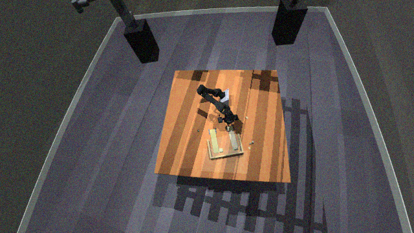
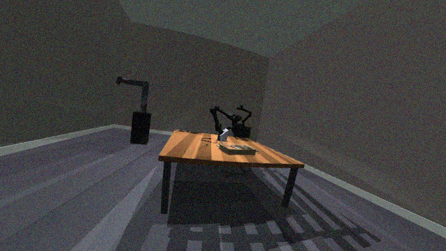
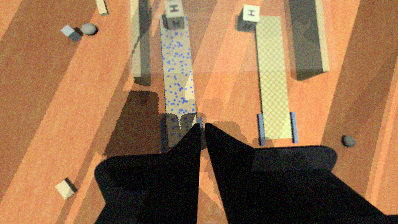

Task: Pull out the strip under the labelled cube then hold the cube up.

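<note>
My gripper (image 3: pixel 202 127) (image 1: pixel 229 124) is shut, with nothing visible between its fingertips. In the wrist view it is over the right edge of the near end of the blue-speckled pale strip (image 3: pixel 176 70) (image 1: pixel 233 140); contact is unclear. A grey-white cube (image 3: pixel 174 15) marked H stands on that strip's far end. The yellow cross-hatched strip (image 3: pixel 273 75) (image 1: pixel 213 140) lies parallel to it. A second cube (image 3: pixel 249 18) (image 1: pixel 220 150), also marked H, stands beside that strip's far end, on its inner side. Both near ends lie outside the tray walls.
A low-walled tray (image 1: pixel 226 155) (image 3: pixel 310 40) surrounds the far parts of the strips, and a see-through sheet seems to cover it. Blue rails (image 3: pixel 294 127) flank the near strip ends. A grey pebble (image 3: pixel 89 29), a cream block (image 3: pixel 65 188) and a dark pebble (image 3: pixel 348 141) lie outside.
</note>
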Action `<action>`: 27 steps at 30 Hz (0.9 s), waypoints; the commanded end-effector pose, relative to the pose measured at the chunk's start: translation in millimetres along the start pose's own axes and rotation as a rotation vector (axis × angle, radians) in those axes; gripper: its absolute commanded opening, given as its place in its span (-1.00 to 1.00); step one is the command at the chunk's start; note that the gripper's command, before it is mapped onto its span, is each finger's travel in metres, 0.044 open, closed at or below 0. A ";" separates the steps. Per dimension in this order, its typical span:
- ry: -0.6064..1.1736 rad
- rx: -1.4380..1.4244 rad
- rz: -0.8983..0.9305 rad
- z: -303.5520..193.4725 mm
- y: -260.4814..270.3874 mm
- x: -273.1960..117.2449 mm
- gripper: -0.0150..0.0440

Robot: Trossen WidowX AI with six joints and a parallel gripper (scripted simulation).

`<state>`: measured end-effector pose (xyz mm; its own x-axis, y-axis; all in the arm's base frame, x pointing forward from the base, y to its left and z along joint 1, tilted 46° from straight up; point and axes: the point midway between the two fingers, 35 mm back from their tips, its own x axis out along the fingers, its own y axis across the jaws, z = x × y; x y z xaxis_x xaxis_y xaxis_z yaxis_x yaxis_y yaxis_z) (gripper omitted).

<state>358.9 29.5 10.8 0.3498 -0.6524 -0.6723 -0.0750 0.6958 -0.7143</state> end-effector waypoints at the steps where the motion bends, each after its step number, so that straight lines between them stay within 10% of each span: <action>1: 0.367 -0.030 0.032 -13.0 17.6 43.8 -0.49; 27: 0.447 -0.036 0.032 -25.9 26.8 67.3 -0.49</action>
<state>359.3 1.7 -52.5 -0.0813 -0.6987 -0.7108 -0.1039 0.7152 -0.6911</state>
